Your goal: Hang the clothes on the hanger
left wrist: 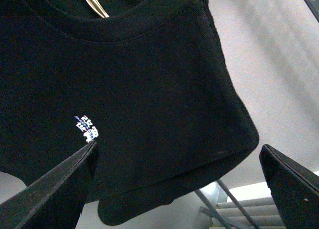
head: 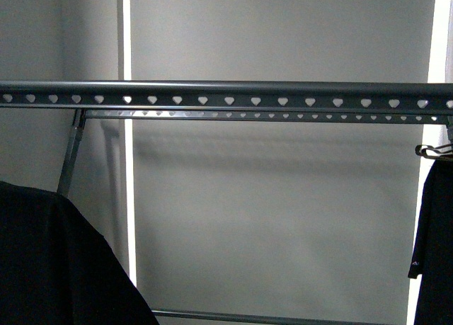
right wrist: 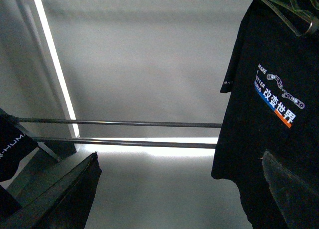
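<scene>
The black T-shirt (right wrist: 269, 139) with white "MAKE A" lettering hangs on a shiny coat hanger (right wrist: 294, 17) in the right wrist view. My right gripper (right wrist: 179, 156) is open and empty, one finger (right wrist: 289, 189) in front of the shirt's lower part. The dark-grey rack's heart-punched rail (head: 226, 98) crosses the front view; two of its rods (right wrist: 124, 122) show in the right wrist view. My left gripper (left wrist: 178, 146) is open and empty, close under another black garment (left wrist: 149, 89) with a small white print.
A black garment (head: 432, 254) with a small white sleeve mark hangs from a hanger (head: 433, 151) at the rail's right end. More black cloth (head: 56, 268) fills the lower left. A grey blind (head: 283, 212) lies behind the rack. A rack leg (head: 71, 155) slants at left.
</scene>
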Robot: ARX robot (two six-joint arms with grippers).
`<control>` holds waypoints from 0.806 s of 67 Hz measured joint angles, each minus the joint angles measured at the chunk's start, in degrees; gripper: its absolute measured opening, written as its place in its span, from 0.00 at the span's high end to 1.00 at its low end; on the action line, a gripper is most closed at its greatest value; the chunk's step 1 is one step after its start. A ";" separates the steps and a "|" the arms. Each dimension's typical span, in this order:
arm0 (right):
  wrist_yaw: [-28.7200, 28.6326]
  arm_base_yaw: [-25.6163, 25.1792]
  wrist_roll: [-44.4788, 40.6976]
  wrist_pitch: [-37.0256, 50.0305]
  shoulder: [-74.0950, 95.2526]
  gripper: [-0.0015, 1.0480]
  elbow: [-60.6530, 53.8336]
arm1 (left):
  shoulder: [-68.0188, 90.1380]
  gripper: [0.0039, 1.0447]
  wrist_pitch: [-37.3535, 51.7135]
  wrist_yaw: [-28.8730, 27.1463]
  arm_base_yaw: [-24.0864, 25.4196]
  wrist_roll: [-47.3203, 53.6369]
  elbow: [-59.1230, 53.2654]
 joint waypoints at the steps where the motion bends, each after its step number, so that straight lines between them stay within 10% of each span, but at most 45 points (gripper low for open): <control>1: 0.00 0.00 0.00 0.00 0.00 0.07 0.00 | 0.96 0.06 0.48 -0.46 -0.07 -0.70 0.63; 54: 0.02 0.00 0.00 0.00 0.00 0.07 0.00 | 28.02 0.06 5.62 -10.99 -1.18 2.43 27.78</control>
